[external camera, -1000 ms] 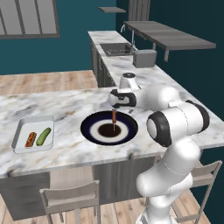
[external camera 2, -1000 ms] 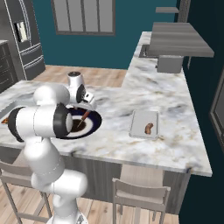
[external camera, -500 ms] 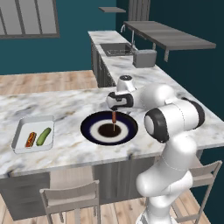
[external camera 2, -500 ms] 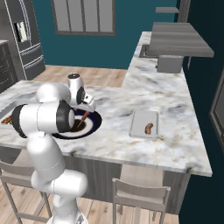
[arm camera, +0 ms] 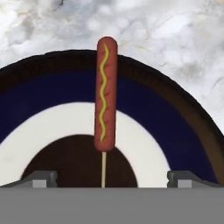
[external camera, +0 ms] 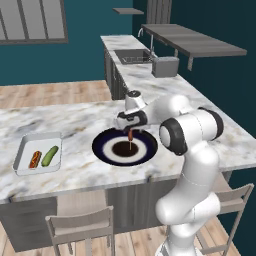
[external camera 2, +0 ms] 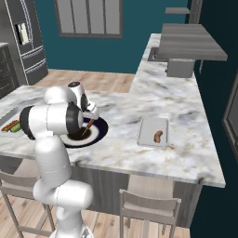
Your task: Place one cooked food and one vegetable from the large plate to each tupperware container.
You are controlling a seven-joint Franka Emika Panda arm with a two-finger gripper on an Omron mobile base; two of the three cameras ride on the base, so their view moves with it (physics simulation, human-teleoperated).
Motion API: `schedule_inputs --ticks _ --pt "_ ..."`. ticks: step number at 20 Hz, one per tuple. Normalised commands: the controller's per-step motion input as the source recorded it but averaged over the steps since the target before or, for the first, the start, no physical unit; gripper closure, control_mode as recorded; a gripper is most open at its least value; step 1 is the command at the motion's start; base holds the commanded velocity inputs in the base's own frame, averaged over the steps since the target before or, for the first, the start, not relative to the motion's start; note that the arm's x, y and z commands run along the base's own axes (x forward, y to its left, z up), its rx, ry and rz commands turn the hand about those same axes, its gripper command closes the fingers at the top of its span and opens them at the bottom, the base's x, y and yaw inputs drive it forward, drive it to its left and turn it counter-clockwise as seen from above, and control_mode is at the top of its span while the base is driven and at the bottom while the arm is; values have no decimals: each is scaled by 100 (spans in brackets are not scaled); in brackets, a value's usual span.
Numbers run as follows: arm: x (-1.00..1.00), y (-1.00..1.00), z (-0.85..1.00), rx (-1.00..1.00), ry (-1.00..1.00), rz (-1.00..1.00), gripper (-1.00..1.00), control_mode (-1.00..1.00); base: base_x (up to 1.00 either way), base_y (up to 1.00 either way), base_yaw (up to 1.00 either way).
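Note:
The large plate point(external camera: 102, 150) point(external camera 2: 100, 130) point(arm camera: 57, 92) lies in the middle of the marble counter. A red sausage on a stick point(external camera: 131, 136) point(external camera 2: 87, 124) point(arm camera: 106, 92), with a yellow mustard line, lies on the plate's far side, its stick pointing to the brown centre. My gripper point(external camera: 131, 127) point(arm camera: 113, 177) hangs open just above it, fingertips wide apart on either side of the stick. The left tupperware container point(external camera: 24, 146) holds a hot dog point(external camera: 35, 159) and a green cucumber point(external camera: 49, 156). The right tupperware container point(external camera 2: 151, 126) holds a brown sausage point(external camera 2: 158, 136).
A toaster point(external camera: 165, 66) and a sink point(external camera: 131, 57) stand on the far counter run. Stools point(external camera: 80, 230) point(external camera 2: 148, 207) sit below the counter's near edge. A fridge point(external camera 2: 25, 42) stands at the far left.
The hand has drifted slightly left and lower over the plate's far side. The sausage on a stick and both containers have stayed put.

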Motion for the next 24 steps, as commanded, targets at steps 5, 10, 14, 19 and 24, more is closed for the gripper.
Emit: schedule_inputs --ticks 5,10,14,19,24 --pt "27 0 -35 -10 0 0 -100 -100 0 0 0" --pt "19 0 -35 -9 0 0 -100 -100 0 0 0" --pt "5 0 -30 -8 0 0 -100 -100 0 0 0" --pt "2 0 -13 -1 0 0 -100 -100 0 0 0" --pt "1 0 -15 0 0 0 -100 -100 0 0 0"
